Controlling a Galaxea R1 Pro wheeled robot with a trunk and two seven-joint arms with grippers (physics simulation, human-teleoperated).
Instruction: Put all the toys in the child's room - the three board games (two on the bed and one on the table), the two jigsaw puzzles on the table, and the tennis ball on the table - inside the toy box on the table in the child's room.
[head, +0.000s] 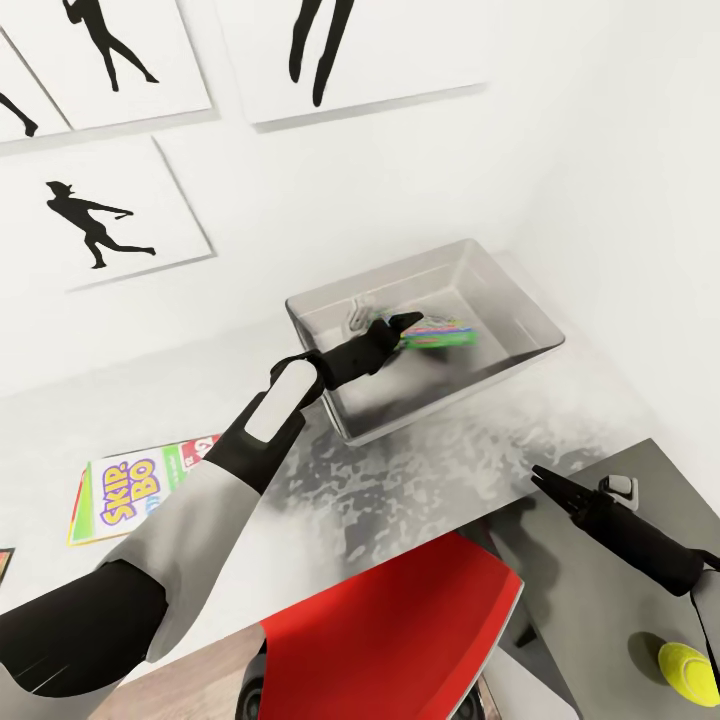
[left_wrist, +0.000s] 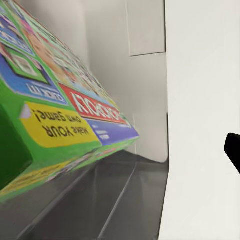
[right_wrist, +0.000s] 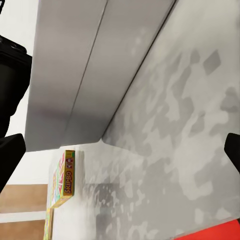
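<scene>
The light-grey toy box (head: 325, 312) stands on the white table (head: 420, 470) by the wall. My left gripper (head: 403, 325) reaches into it, open, beside the green-edged board game (head: 445, 335). In the left wrist view that game (left_wrist: 65, 115) is tilted above the toy box floor (left_wrist: 125, 200), far from the one fingertip (left_wrist: 233, 150) that shows. The yellow-edged Skip-Bo board game (head: 120, 495) (right_wrist: 65, 177) lies flat on the table to the left. The tennis ball (head: 688, 668) rests on the lower dark-grey section. My right gripper (head: 540, 476) hovers open over the table's right end, empty, facing the toy box wall (right_wrist: 75, 75).
A red chair (head: 400, 625) stands tucked at the table's front edge, below both arms. A small white object (head: 622, 488) sits on the dark-grey cabinet (head: 600, 600) near my right gripper. Silhouette pictures (head: 100, 215) hang on the wall behind the table.
</scene>
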